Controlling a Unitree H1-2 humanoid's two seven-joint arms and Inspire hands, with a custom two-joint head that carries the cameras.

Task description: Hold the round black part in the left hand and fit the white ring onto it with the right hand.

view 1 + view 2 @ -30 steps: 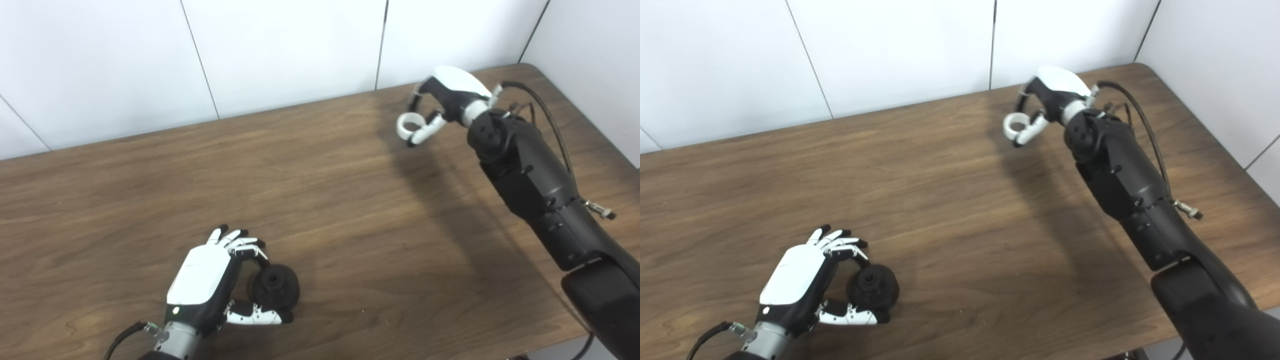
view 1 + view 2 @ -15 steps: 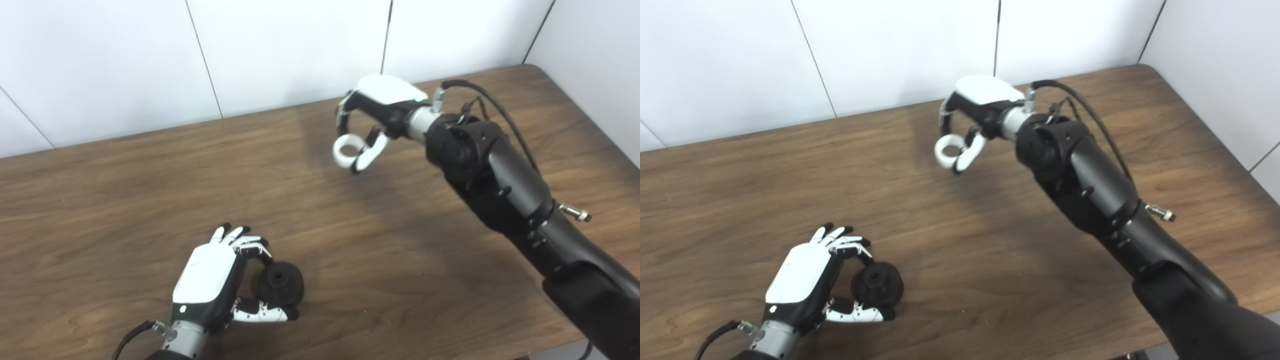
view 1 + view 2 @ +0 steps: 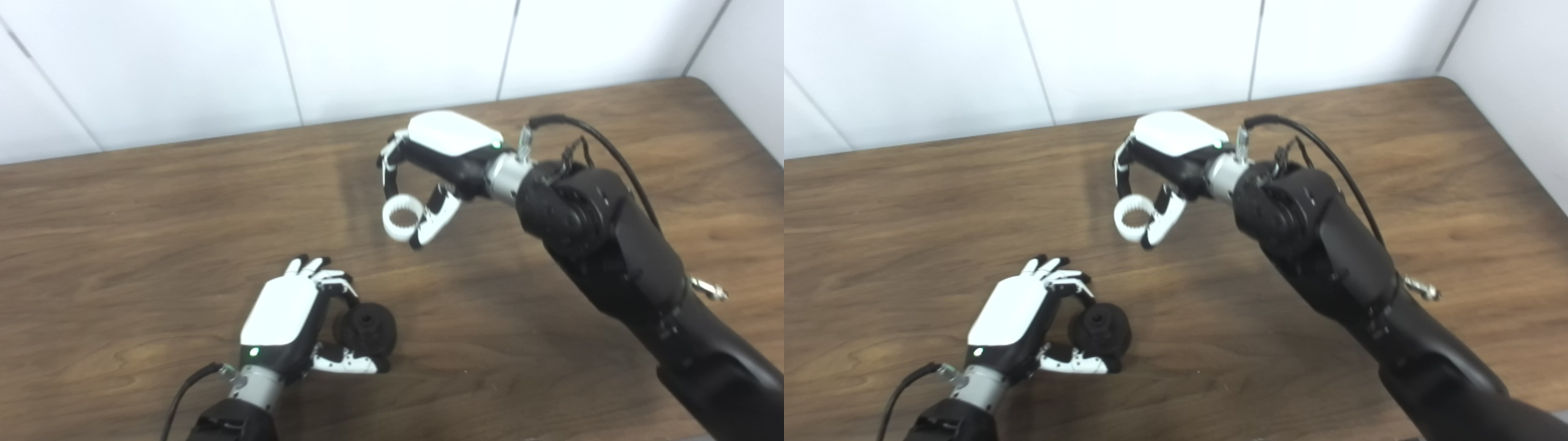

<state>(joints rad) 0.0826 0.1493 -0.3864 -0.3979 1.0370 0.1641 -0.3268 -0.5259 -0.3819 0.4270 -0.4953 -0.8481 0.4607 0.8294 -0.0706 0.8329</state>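
Observation:
My left hand (image 3: 288, 318) is low at the front of the wooden table (image 3: 122, 202), shut on the round black part (image 3: 368, 329), which it grips between fingers and thumb with the part's hub facing up and right. My right hand (image 3: 438, 153) is above the table's middle, shut on the white ring (image 3: 401, 217), a toothed ring pinched between fingertips and thumb. The ring hangs above and a little to the right of the black part, well apart from it. Both also show in the right eye view: the black part (image 3: 1100, 329) and the ring (image 3: 1133, 217).
White wall panels (image 3: 392, 55) stand along the table's far edge, and another wall (image 3: 747, 43) stands at the right. A black cable (image 3: 588, 131) loops off my right wrist. The table's front edge runs close below my left hand.
My right hand has carried the white ring from the far right of the table leftward and down toward my left hand. The camera has also shifted left. My left hand still holds the black part.

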